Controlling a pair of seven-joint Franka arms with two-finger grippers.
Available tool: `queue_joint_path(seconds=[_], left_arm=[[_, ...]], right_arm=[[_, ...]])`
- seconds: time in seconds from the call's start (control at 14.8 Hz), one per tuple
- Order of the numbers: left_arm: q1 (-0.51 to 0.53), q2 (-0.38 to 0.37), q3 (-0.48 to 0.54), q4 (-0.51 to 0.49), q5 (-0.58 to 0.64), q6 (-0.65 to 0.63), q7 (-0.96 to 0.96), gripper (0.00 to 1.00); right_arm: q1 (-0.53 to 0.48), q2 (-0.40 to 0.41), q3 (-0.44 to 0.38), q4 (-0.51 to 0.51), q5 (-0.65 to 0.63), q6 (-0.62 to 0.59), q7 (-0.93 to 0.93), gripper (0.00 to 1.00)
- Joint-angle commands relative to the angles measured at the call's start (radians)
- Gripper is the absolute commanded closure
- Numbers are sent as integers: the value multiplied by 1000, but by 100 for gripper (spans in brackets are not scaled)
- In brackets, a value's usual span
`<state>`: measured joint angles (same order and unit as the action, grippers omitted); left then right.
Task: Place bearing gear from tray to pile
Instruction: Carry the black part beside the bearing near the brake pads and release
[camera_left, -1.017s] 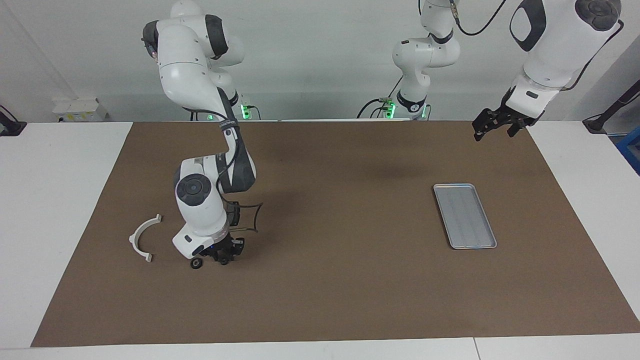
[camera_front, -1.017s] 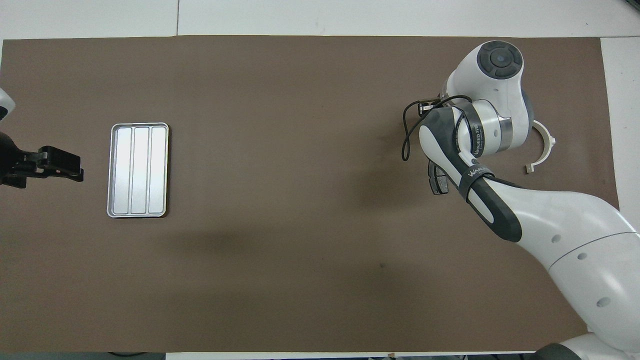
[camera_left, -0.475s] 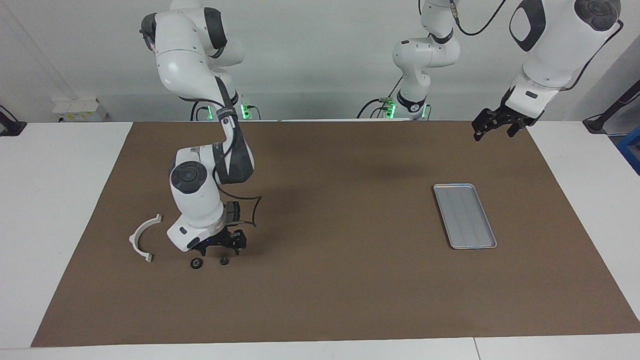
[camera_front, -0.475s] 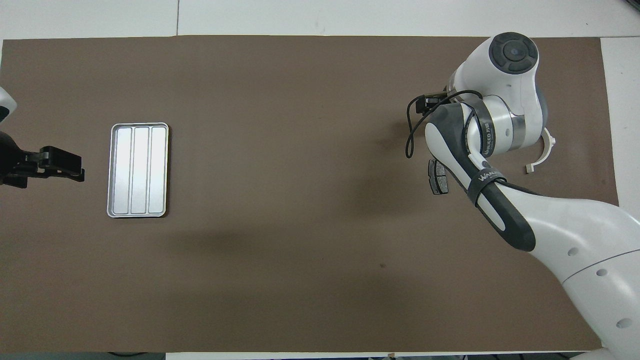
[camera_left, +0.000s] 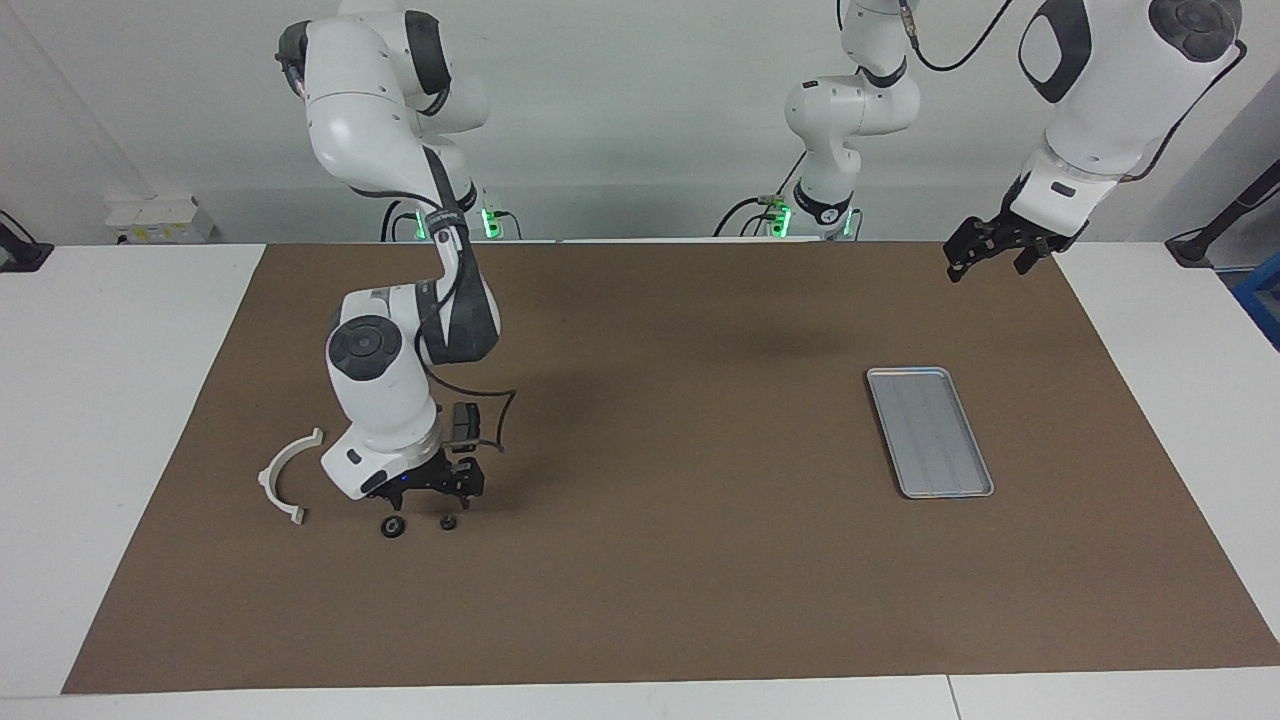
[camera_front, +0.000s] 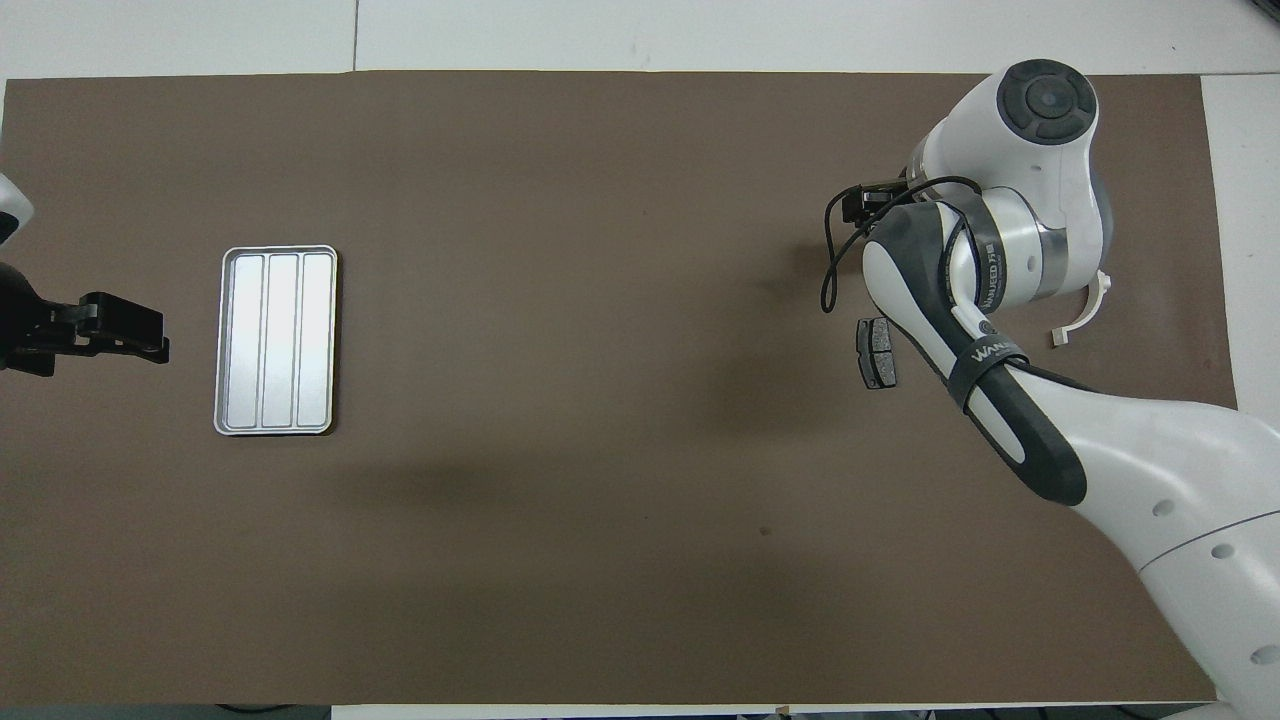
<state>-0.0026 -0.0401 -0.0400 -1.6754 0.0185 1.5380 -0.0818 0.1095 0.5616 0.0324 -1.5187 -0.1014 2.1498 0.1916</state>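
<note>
Left gripper (camera_left: 985, 255): waits in the air over the mat's end near the tray; jaws apart, holding nothing.
Tray (camera_left: 930, 431): flat on the counter (camera_left: 640, 600) toward the left arm's end, nothing in it.
Brake pad (camera_front: 876, 353): beside the right arm.
White arc (camera_left: 285, 477): toward the right arm's end.
Right gripper (camera_left: 425, 490): just above 2 small dark round parts, jaws spread, gripping nothing.
Bearing gear (camera_left: 393, 527): on the counter by the arc, second part (camera_left: 448, 522) beside it.

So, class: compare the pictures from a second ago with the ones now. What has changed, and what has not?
The right gripper has let go of a small dark part and risen off the mat, leaving it beside the other small dark part near the white arc. The tray, arc and waiting left gripper stayed put.
</note>
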Motion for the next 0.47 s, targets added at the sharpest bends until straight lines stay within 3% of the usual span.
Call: queue_joint_path(seconds=[0.0,0.41], left_arm=[[6,-18,-6,-9,12,-4,7,0],[6,-18,-6,-9,12,-4,7,0]], right_arm=[[-31,-48,15,-35,3,-24,-21,0],[-39,-95,15,-34,8,-74,-20,0]])
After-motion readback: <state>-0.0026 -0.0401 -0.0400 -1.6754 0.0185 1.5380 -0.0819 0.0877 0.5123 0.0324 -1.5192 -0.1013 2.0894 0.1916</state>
